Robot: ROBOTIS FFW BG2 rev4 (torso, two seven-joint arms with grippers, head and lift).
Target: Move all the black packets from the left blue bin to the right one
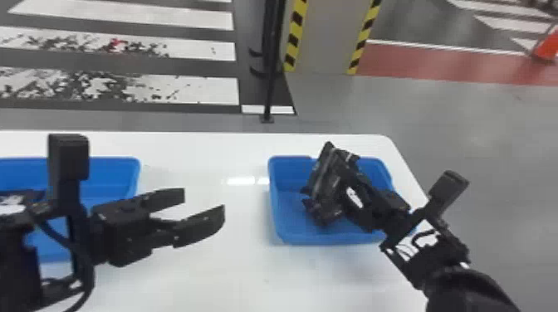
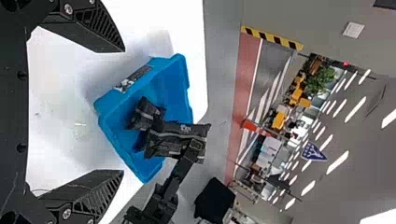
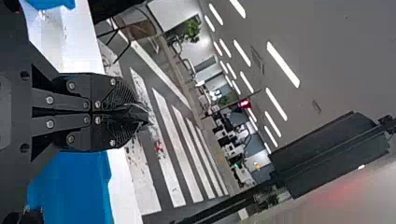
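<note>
right gripper [image 1: 352, 177]'s shut and empty at the right bin [image 1: 284, 207]; left gripper [image 1: 203, 202]'s fingers are apart beside the left bin [image 1: 116, 174]; can't tell what that bin holds

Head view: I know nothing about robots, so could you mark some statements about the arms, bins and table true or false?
1. The left gripper is open. True.
2. The right gripper is empty. True.
3. The right gripper is above the left bin. False: it is over the right blue bin.
4. The table is white. True.
5. The two bins are different colours. False: both are blue.
</note>
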